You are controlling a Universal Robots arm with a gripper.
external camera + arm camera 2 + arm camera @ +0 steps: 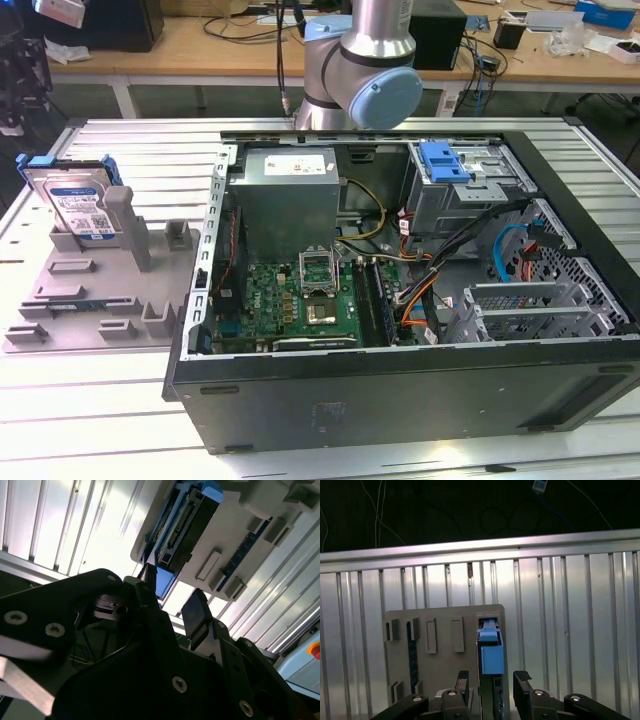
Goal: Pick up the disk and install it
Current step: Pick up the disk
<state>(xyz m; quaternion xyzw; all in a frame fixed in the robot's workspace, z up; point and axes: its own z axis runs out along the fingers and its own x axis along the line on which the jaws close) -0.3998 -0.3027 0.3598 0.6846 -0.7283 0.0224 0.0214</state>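
Disk (pixel 80 205) stands at the upper left of the exterior view. It is on edge and leans back slightly in a slot of the grey fixture (pixel 70 300), with the white-and-blue label facing the camera. You can see its blue carrier frame (pixel 28 162) along the upper edge. The fixture lies flat on the ribbed metal surface (pixel 100 420), just beside the open computer case (pixel 400 400), which fills the centre and the exterior view's right. Inside the case you can see the green motherboard (pixel 300 295) and, towards the upper right of the frame, a blue drive-bay latch (pixel 445 160). The arm (pixel 365 60) rises at the top centre, behind the case.

In both wrist views the tool (pixel 492 680) (pixel 172 605) is released. Its dark fingers (pixel 462 677) stand apart and hold nothing. In the first wrist view the blue end of the disk lines up with the gap between them, and the tool is clear of it. The second wrist view shows you the disk's connector edge (pixel 187 527) facing up out of the fixture (pixel 240 545).
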